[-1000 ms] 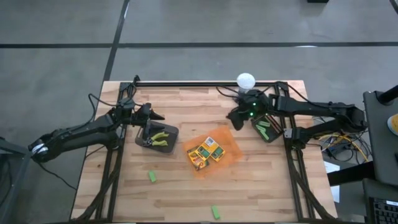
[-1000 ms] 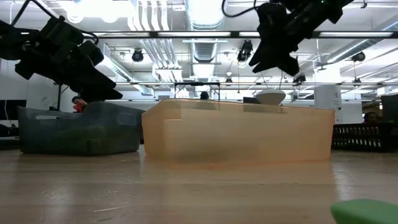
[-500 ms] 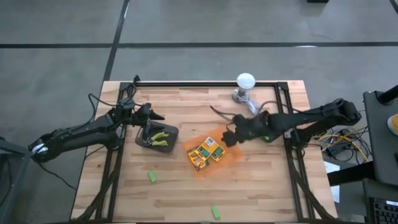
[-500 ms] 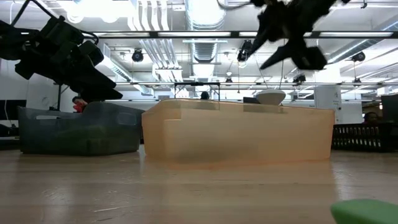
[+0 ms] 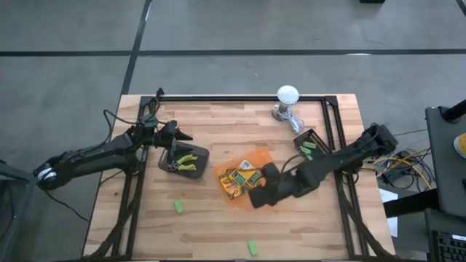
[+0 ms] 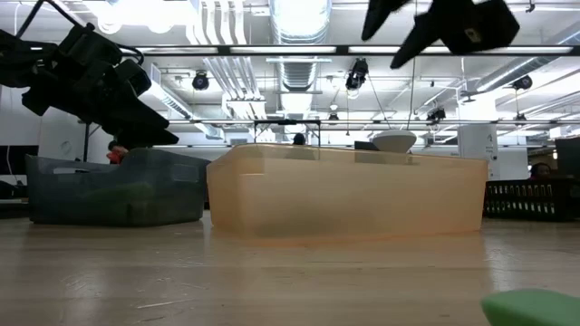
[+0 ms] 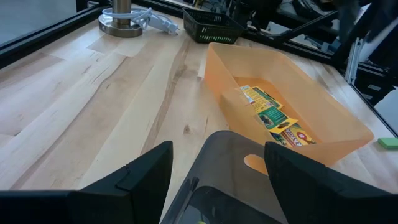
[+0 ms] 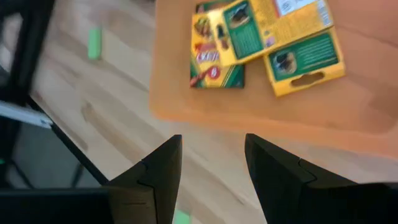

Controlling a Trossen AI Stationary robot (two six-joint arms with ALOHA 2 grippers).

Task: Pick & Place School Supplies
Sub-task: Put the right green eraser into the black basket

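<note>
Orange and see-through, the tray (image 5: 268, 161) sat mid-table with the crayon boxes (image 5: 240, 178) lying in it. The right gripper (image 5: 261, 195) hung over the tray's near right corner, fingers parted and empty. The left gripper (image 5: 177, 136) waited with its fingers spread over the grey bin (image 5: 202, 156) holding the plier-like tools (image 5: 188, 161). Green pieces (image 5: 178, 207) lay on the near wood.

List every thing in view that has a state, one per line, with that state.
left gripper: jaws open, empty, over the grey bin.
right gripper: jaws apart, empty, above the orange tray's edge.
crayon boxes: lying flat, overlapping, inside the orange tray.
grey bin: holds yellow-green plier-like tools.
black basket: holds green pieces.
loose green pieces: lying on the table.
lamp: upright.
</note>
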